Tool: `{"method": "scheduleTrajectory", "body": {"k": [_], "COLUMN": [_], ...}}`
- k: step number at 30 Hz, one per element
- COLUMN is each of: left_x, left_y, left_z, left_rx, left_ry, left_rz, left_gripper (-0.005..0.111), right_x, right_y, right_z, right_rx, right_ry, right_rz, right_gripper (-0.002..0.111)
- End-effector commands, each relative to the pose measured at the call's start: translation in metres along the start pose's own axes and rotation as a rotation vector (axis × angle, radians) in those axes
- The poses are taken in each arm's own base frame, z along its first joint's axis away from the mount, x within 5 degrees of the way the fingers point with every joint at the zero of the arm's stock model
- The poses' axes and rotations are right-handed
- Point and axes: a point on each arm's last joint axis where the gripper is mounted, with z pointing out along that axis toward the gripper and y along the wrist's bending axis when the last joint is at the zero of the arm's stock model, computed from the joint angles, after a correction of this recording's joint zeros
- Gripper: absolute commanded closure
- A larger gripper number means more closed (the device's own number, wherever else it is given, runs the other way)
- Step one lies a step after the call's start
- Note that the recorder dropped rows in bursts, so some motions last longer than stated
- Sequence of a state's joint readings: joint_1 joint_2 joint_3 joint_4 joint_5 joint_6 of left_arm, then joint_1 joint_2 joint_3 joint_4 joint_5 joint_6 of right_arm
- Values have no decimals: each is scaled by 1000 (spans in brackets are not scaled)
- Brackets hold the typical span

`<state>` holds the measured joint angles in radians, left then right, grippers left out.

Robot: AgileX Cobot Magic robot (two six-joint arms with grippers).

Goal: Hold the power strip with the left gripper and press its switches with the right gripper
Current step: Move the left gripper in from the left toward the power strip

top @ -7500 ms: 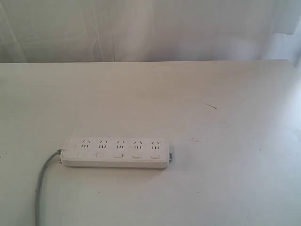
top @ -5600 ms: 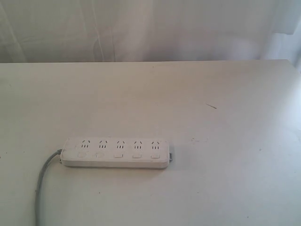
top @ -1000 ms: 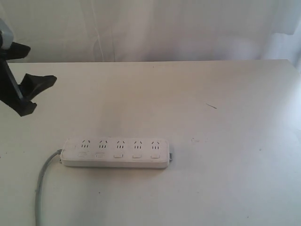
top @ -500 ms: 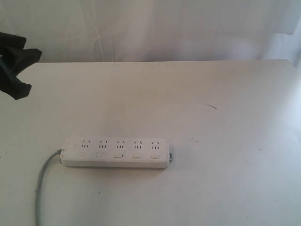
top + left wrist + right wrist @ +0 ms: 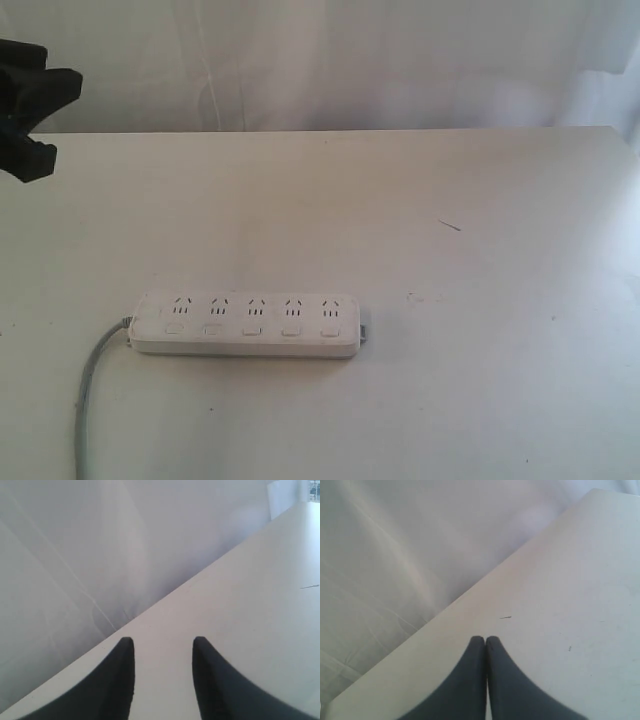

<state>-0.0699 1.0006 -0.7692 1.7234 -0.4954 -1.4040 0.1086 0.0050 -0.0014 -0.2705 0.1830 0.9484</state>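
Presently, exterior view: the power strip [image 5: 248, 325] lies flat on the table [image 5: 450, 180], left of centre. Its long axis runs side to side, with the grey cord [image 5: 90, 390] at its left end and the switches [image 5: 250, 331] along the near side. The left gripper [image 5: 45, 118] hangs far left, well apart from the strip, which lies forward and to its right.

Left wrist view: fingers [image 5: 117, 680] parted, nothing between them; strip not visible.

Right wrist view: the right gripper [image 5: 481, 641] is clenched and empty; strip not visible.
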Motion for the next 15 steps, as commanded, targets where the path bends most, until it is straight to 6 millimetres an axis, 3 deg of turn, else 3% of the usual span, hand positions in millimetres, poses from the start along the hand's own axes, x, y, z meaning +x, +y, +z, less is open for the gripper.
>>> {"method": "scheduleTrajectory", "body": {"k": [1, 5, 9, 15], "left_x": [-5, -5, 9, 36], "left_y": [-2, -3, -8, -34], "left_z": [-3, -2, -2, 2], "left_rx": [23, 7, -47, -64], "left_ry": [-22, -69, -163, -43], "left_rz": [0, 6, 14, 144], "left_gripper": [64, 64, 61, 54], "right_x": [0, 0, 0, 0], "right_y": [0, 0, 0, 0], "right_z": [0, 0, 0, 0], "right_rx": [-6, -6, -6, -6], "right_ry": [-5, -5, -5, -5], "right_rz": [-9, -9, -9, -9], "right_gripper": [108, 108, 108, 108]}}
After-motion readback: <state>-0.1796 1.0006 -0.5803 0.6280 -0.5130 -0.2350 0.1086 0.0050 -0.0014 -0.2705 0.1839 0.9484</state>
